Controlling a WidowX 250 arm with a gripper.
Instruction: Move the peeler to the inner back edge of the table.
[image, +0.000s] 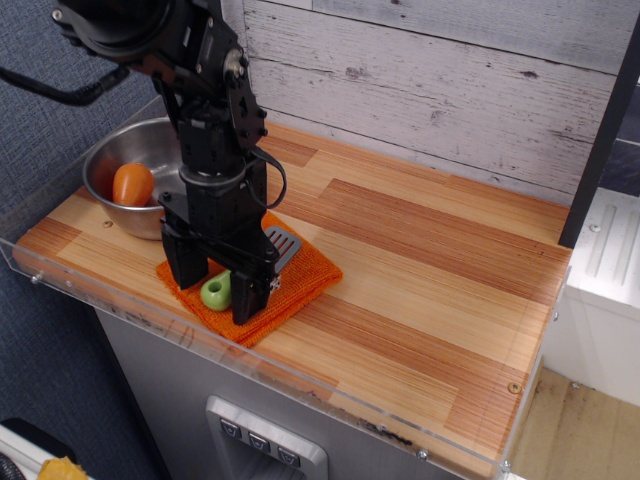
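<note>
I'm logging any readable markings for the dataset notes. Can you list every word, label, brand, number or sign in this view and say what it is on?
None can be read.
The gripper, peeler, orange cloth, metal bowl, table and plank wall show no lettering.
The three small buttons on the panel below the table are too small to read any marks.

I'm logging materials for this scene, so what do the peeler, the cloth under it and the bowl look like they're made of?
Peeler: handle looks like glossy light-green plastic; the grey slotted head could be plastic or metal. Orange cloth: soft, nubby fabric, folded in layers, likely microfibre. Bowl: shiny, reflective silver, apparently stainless steel.
</note>
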